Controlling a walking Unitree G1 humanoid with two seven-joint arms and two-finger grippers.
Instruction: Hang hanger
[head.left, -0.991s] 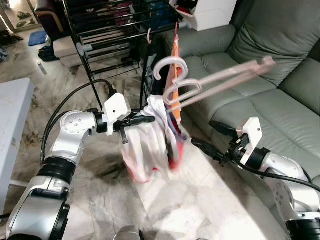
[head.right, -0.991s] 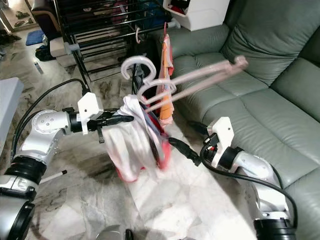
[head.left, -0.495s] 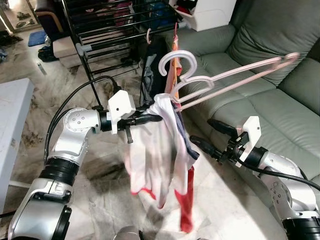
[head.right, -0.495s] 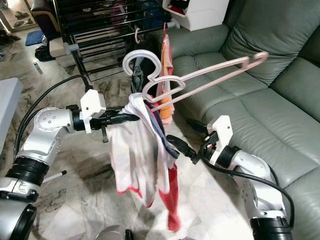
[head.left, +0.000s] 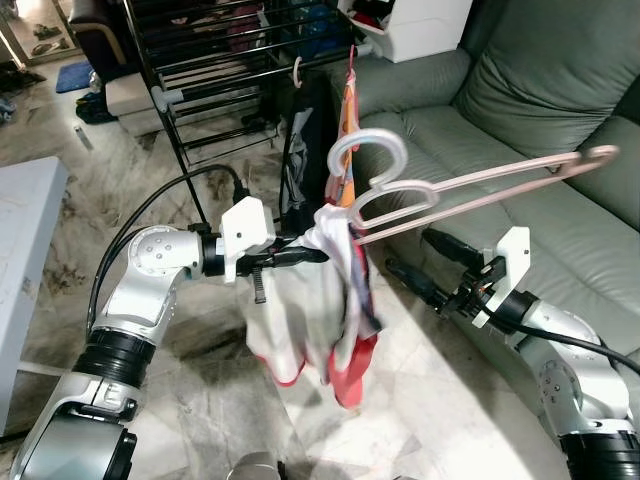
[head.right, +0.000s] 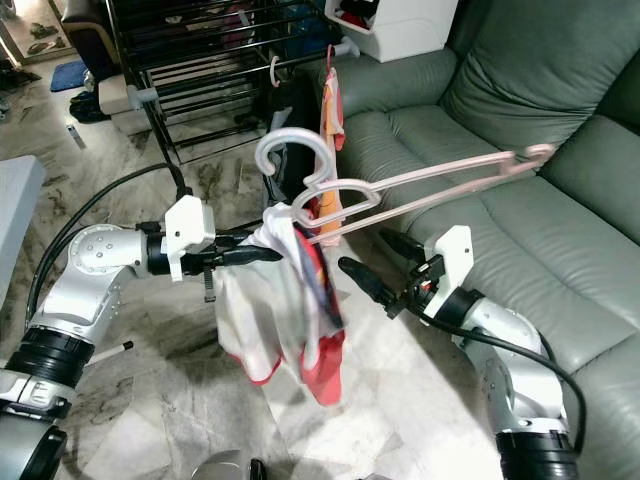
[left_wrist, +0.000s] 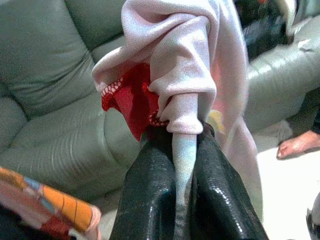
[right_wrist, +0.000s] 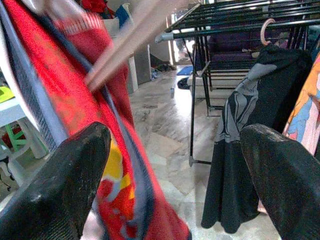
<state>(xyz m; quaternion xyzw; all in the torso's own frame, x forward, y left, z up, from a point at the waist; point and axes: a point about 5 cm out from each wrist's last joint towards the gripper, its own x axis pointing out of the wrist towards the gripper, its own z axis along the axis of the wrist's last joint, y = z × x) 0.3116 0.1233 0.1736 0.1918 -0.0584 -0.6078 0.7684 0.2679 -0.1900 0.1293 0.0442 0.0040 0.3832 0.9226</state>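
The pink hanger has been tipped flatter above the sofa (head.left: 560, 200), and the garment (head.left: 320, 300) is bunched up shorter.

My left gripper (head.left: 318, 252) pinches bunched white-red garment (head.left: 318, 320) draped beneath pink hanger (head.left: 450, 195); right gripper (head.left: 420, 265) spread nearby.

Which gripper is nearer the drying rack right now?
Left. The left gripper, shut on the garment, sits just below the drying rack; the right gripper is open farther back by the sofa.
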